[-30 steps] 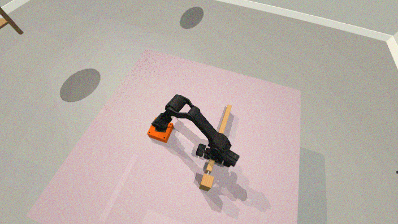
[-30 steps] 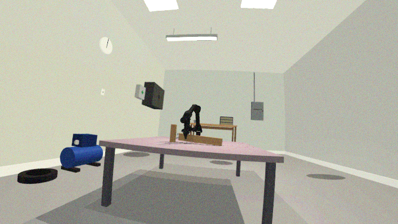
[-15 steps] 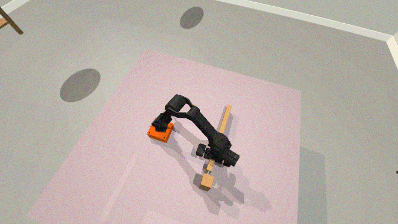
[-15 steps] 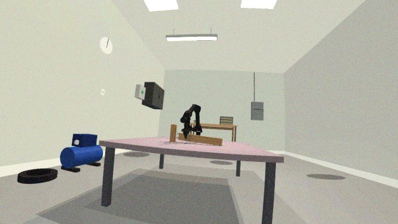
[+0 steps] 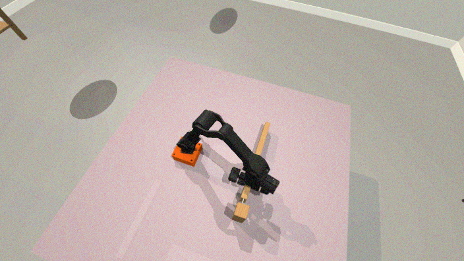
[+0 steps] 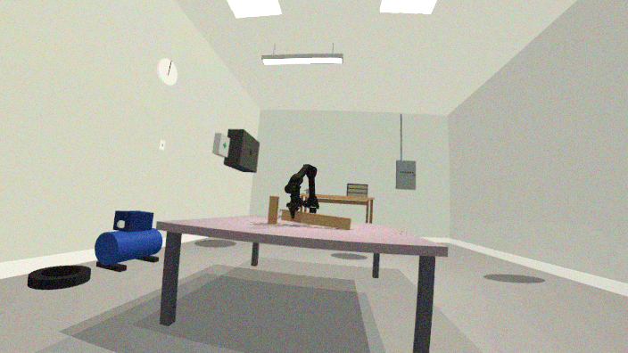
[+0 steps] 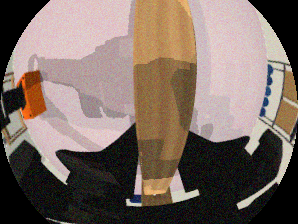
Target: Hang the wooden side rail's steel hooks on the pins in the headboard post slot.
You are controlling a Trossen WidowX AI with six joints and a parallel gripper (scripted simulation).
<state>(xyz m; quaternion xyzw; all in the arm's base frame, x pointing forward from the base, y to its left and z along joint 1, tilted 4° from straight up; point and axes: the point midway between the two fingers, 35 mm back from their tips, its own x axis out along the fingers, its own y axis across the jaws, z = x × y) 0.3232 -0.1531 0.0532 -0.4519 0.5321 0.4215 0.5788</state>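
The wooden side rail (image 5: pixel 262 140) (image 6: pixel 323 220) (image 7: pixel 160 76) lies slanted across the pink table (image 5: pixel 109 184) (image 6: pixel 384 238). Its far end rests on the table top. My gripper (image 5: pixel 249 184) (image 6: pixel 292 214) (image 7: pixel 153 123) is shut on the rail near its hook end and holds that end a little raised. The headboard post (image 5: pixel 240 211) (image 6: pixel 273 209) stands upright just past that end. A small steel piece (image 5: pixel 242 200) shows between the rail's end and the post. I cannot tell whether the hooks sit on the pins; the slot is hidden.
The arm's orange base (image 5: pixel 186 155) (image 7: pixel 33 95) is fixed near the table's middle, left of the rail. On the floor left of the table are a blue tank (image 6: pixel 128 244) and a black tyre (image 6: pixel 59 276). A wooden bench (image 6: pixel 352 201) stands at the back wall.
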